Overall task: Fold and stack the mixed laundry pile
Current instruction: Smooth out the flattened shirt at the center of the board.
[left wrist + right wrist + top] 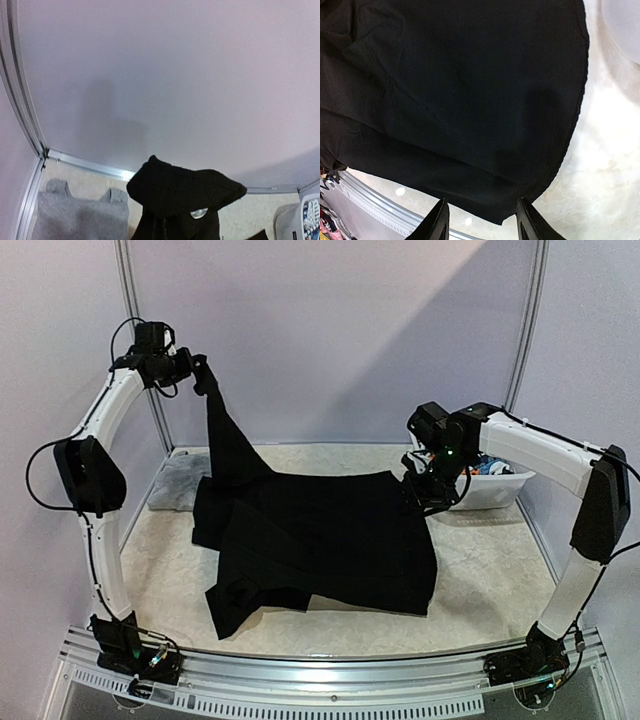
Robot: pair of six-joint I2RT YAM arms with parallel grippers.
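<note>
- Lilac walls all round, a cream tabletop [480, 580] below, and the black garment [320, 540] sprawls across its middle, from near the left edge almost to the far right corner.
- Up goes one end! The left pincer [200, 368] hangs high over the far left corner, clamped tight on a bunch of that garment, and a strip of cloth runs from it down to the heap.
- My read: it lifts that end to shake the cloth out of its creases, so it can be laid flat for folding.
- The right pincer [432, 495] sits low at the garment's far right side, jaws about half apart, with nothing gripped. It looks placed to take or pin that edge against the lift.
- The grey top [178, 485] lies flat in the far left corner, just beside the black cloth. It seems parked there out of the way.
- The basket [495, 480] stands in the far right corner behind the right pincer, with the printed piece [311, 215] inside, untouched so far.
- The overhead view gives the whole layout and the raised strip, but the right jaws vanish against the black cloth.
- The right wrist view settles that: both fingers [439, 222] stand apart, with a hem corner lying between them over bare tabletop.
- The left wrist view hides its own fingers under the bunched cloth. It does show the grey top's shoulder straps and the print in the basket, which barely show from overhead.
</note>
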